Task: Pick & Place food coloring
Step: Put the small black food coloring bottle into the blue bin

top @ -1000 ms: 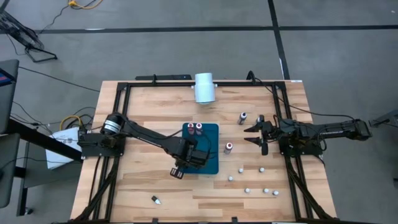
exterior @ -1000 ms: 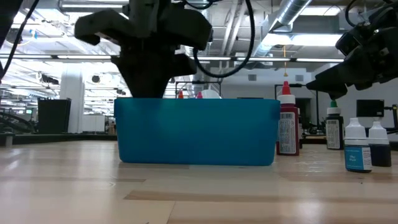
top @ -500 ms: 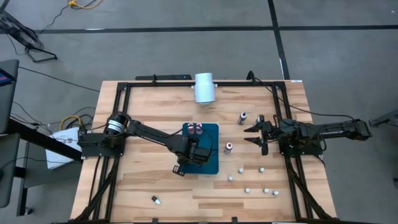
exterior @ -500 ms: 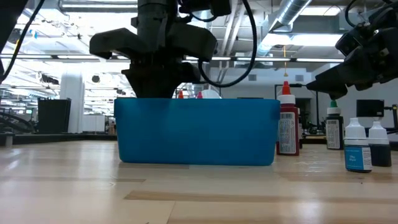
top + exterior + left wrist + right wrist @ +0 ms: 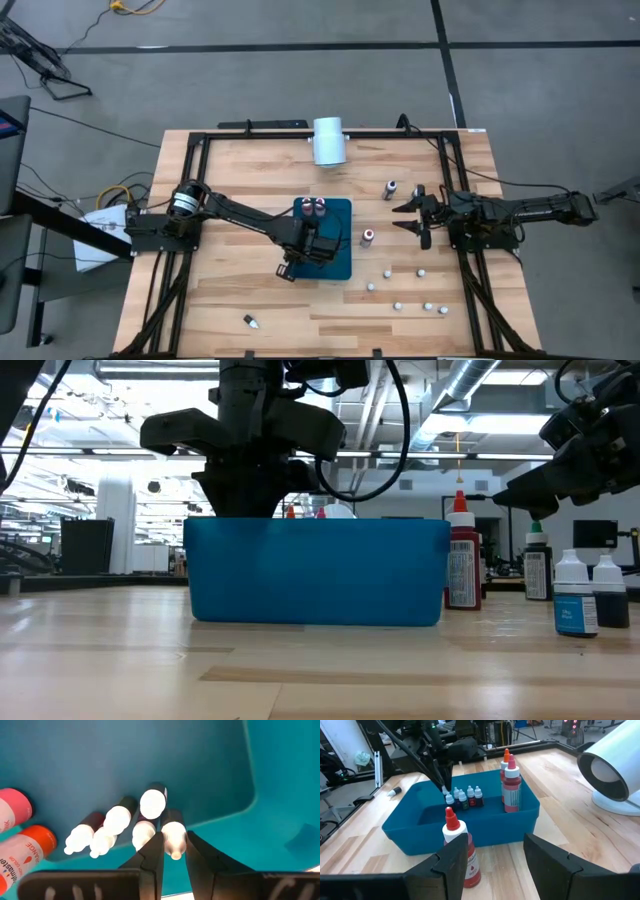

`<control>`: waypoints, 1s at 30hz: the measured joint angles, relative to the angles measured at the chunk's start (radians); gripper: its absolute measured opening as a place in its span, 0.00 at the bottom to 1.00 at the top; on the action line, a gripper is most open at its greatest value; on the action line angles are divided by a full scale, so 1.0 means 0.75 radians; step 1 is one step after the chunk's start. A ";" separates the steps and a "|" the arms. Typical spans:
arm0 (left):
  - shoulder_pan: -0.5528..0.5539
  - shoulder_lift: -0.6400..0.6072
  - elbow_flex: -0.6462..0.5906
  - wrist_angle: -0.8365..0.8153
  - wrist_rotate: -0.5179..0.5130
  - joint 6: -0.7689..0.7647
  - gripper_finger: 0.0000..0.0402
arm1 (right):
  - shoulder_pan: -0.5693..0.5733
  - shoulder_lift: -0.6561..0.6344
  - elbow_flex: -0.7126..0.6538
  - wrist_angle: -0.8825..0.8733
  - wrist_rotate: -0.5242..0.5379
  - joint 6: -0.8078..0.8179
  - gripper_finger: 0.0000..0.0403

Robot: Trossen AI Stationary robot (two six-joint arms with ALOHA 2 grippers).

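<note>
The blue bin point(image 5: 340, 262) stands mid-table. Inside it are two tall red-capped bottles point(image 5: 315, 207) and a cluster of several tiny white-capped food coloring bottles point(image 5: 117, 820). My left gripper point(image 5: 172, 840) reaches down into the bin, shut on one tiny bottle point(image 5: 449, 798) at the end of that cluster. More food coloring stands on the bare wood to the right: a red bottle point(image 5: 367, 237), two dark ones point(image 5: 390, 189) and several tiny ones point(image 5: 398, 305). My right gripper point(image 5: 408, 215) hangs open at the table's right side, holding nothing. My left gripper pinches the tiny bottle's white cap point(image 5: 172, 832) between its two fingers, coming from above and pointing down. The bottle stands upright beside the other tiny ones. Whether its base rests on the bin floor, I cannot tell.
A large white cylinder point(image 5: 328, 140) lies at the table's far edge. One small bottle point(image 5: 250, 321) lies on its side near the front left. Black frame rails point(image 5: 185, 190) run along the table's sides. Bare wood lies left of the bin.
My left gripper has eased a little down and toward the table's far edge over the bin, staying shut on the tiny bottle, then kept still.
</note>
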 joint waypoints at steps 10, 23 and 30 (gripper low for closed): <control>0.000 0.000 0.000 0.002 0.000 0.015 0.14 | 0.000 0.000 0.000 0.000 0.000 0.000 0.46; 0.000 -0.001 0.000 0.008 -0.001 0.015 0.27 | 0.000 0.000 0.000 0.000 0.000 0.000 0.46; -0.003 -0.001 0.000 0.009 0.000 0.015 0.32 | 0.000 0.000 0.000 0.000 0.000 0.000 0.46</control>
